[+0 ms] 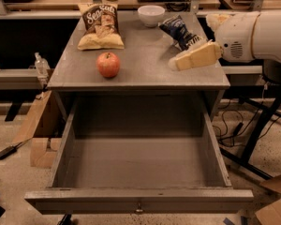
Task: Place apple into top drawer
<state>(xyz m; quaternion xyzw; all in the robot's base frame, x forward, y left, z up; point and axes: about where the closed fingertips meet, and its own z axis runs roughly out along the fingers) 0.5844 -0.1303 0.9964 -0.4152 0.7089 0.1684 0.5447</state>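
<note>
The red-orange apple [108, 64] sits on the grey cabinet top [140, 74], left of the middle near the front edge. The top drawer [138, 200] is pulled fully out below it, with plain grey walls and a small knob on its front panel. Nothing lies inside it. My gripper [174, 63] comes in from the right on a white arm. Its cream fingers point left, well above the cabinet top and to the right of the apple, well apart from it. It holds nothing.
A yellow chip bag [100, 26] lies at the back left of the top. A white bowl [151, 15] stands at the back middle. A blue snack bag [181, 32] lies at the back right, just behind my gripper. Cardboard boxes [37, 135] and cables lie on the floor.
</note>
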